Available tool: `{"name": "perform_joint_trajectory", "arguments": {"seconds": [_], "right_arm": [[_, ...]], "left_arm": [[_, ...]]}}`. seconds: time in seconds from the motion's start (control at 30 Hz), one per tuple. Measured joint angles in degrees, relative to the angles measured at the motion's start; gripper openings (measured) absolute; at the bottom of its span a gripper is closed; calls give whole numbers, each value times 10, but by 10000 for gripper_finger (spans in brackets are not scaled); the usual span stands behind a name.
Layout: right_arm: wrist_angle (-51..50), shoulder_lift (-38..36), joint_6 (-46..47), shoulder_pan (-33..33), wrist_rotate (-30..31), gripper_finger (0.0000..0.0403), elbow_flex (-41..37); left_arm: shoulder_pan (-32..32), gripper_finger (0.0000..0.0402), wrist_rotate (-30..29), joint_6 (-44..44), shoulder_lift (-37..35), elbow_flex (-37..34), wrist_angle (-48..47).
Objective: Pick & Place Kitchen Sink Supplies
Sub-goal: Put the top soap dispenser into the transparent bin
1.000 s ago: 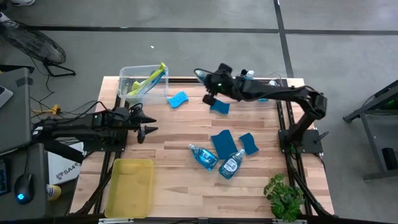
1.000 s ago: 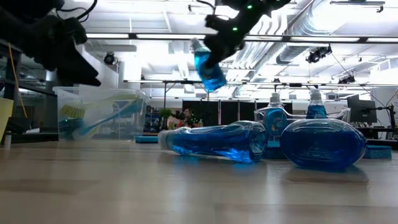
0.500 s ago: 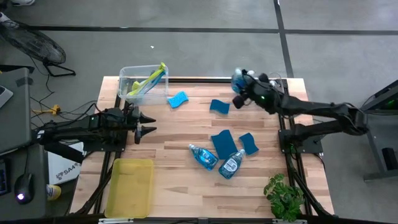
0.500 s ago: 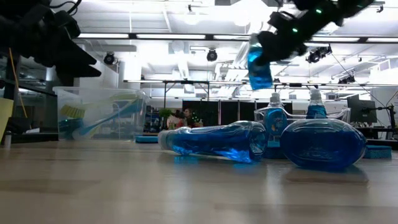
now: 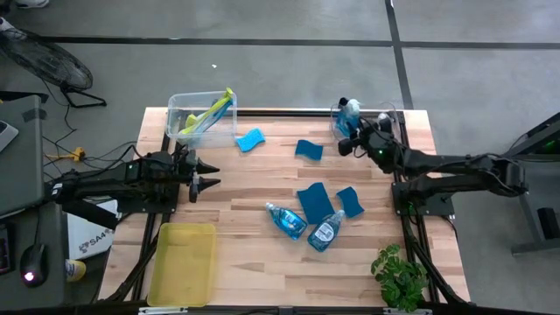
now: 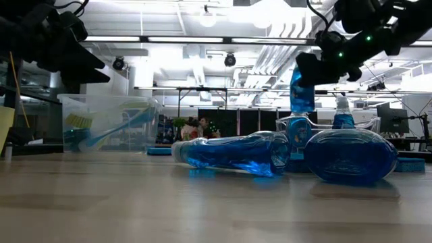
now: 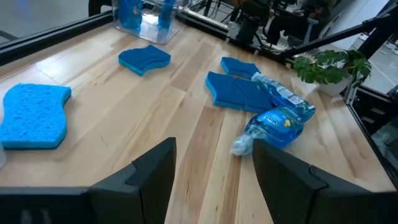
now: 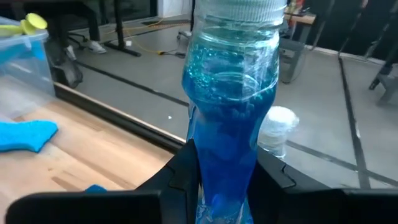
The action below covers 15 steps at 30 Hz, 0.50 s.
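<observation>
Soap bottle (image 8: 227,124) is held upright, clamped between the right gripper's (image 5: 353,138) fingers at the upper right of the high view, over a clear bin (image 5: 337,118) where another bottle (image 6: 342,116) is seen. Left gripper (image 5: 208,176) is parked at centre left, fingers parted and empty.

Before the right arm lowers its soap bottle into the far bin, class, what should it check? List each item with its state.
1. Right gripper fingers shut on soap bottle: ok.
2. Bottle upright, cap up: ok.
3. Bottle over the clear bin at the far right corner: ok.
4. Room among bottles already in that bin: cannot tell.
5. Left gripper away at the left side, fingers open: ok.
</observation>
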Motion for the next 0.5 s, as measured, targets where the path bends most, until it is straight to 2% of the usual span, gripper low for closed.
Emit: {"name": "perform_joint_trajectory", "arguments": {"seconds": [0.4, 0.5], "right_arm": [[3, 16, 49, -4, 46, 87, -20], [22, 38, 65, -12, 35, 87, -20]], "left_arm": [[0, 209, -11, 4, 0, 0, 0], [0, 209, -11, 4, 0, 0, 0]]}}
